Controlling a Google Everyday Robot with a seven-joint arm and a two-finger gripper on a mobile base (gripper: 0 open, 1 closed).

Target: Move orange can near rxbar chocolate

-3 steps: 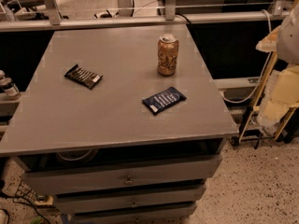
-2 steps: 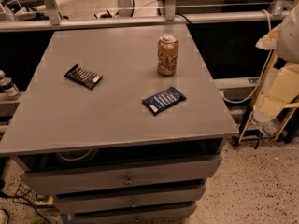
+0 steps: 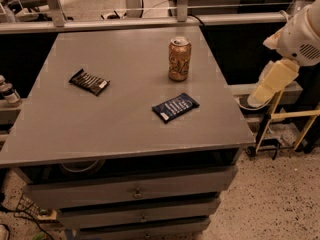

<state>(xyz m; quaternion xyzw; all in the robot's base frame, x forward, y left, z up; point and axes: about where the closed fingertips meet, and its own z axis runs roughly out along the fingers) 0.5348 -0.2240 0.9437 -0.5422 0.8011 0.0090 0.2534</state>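
— Where is the gripper, and how wide is it parted?
— The cream-coloured gripper [image 3: 270, 86] is seen beyond the right edge of the grey table [image 3: 120, 134], well apart from everything on it. It is parted all the way.
— And what is laid out?
— One upright orange-tan drink can [image 3: 179, 59] is stood near the far right. One flat dark brown striped snack bar wrapper [image 3: 89, 81] is laid well apart from it, at the left. One dark blue wrapper with white text [image 3: 175, 107] is laid near the can's front, not between the two.
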